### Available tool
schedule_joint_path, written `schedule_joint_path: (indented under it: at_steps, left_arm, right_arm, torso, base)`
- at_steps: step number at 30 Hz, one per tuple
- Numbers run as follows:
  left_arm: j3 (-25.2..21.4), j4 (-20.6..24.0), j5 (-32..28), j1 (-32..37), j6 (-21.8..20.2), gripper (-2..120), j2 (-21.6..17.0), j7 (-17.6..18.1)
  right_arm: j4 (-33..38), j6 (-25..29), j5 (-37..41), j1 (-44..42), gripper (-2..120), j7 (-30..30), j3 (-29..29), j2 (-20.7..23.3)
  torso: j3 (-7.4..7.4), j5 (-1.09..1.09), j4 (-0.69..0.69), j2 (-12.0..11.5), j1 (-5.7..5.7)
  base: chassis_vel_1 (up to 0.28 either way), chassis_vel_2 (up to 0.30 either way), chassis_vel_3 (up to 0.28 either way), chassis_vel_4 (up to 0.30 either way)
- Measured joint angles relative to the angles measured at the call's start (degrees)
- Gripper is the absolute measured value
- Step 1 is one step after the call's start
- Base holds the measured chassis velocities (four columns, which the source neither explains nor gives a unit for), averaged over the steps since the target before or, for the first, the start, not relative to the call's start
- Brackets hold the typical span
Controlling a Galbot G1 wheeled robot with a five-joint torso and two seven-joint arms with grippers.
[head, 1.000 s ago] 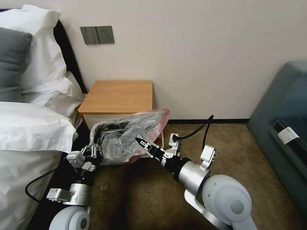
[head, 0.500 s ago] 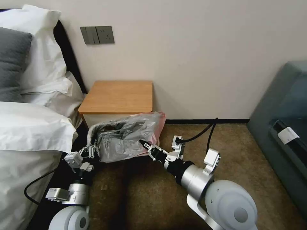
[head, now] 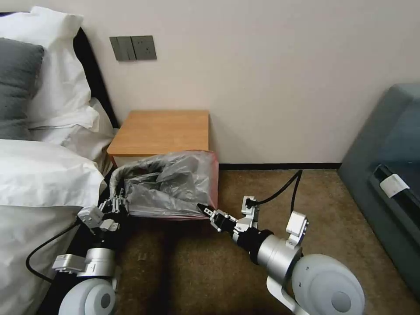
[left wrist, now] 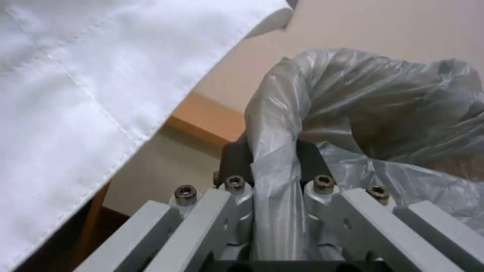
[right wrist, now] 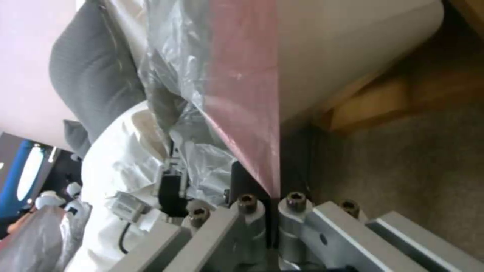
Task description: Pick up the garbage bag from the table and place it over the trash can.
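The left pincer point(head: 117, 202) is clamped on the grey edge of the garbage bag point(head: 168, 186); the right pincer point(head: 204, 208) pinches its pink rim. Stretched between them, the bag hangs open just beyond both, in front of the bedside table point(head: 162, 131).

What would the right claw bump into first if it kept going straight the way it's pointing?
Probably the garbage bag itself: the right claw is shut on its pinkish rim and points up-left into the bag. Beyond the plastic, the white bin seems next, though depth is unclear.
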State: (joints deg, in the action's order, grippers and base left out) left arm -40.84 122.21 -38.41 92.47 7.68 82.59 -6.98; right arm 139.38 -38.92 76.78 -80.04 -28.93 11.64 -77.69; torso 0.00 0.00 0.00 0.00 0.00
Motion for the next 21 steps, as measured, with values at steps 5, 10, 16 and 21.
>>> schedule_joint_path:
  at_steps: [5,10,16,21]
  left_arm:
    - [-0.79,0.17,-2.13,-0.14,-0.84,8,-0.20,-0.02]
    - [-1.22,0.59,-3.09,0.18,-1.24,8,-0.18,-0.39]
    - [-1.57,0.87,-3.19,0.80,-1.44,8,-0.15,-1.82]
    - [-1.91,1.12,-3.72,1.04,-1.77,8,-0.15,-2.64]
  right_arm:
    - [-1.31,-0.97,-1.29,0.16,0,1.33,0.70,1.53]
    - [-3.55,-0.84,-3.25,1.27,0,2.30,1.10,1.22]
    - [-7.23,-0.03,-8.32,3.37,0,5.75,1.45,0.48]
    - [-8.93,-0.16,-10.07,3.87,0,7.88,1.48,0.87]
  torso:
    - [0.00,0.00,0.00,0.00,0.00]
    - [0.00,0.00,0.00,0.00,0.00]
    - [0.00,0.00,0.00,0.00,0.00]
    - [0.00,0.00,0.00,0.00,0.00]
  base:
    - [0.000,0.000,0.000,0.000]
    - [0.000,0.000,0.000,0.000]
    - [0.000,0.000,0.000,0.000]
    - [0.000,0.000,0.000,0.000]
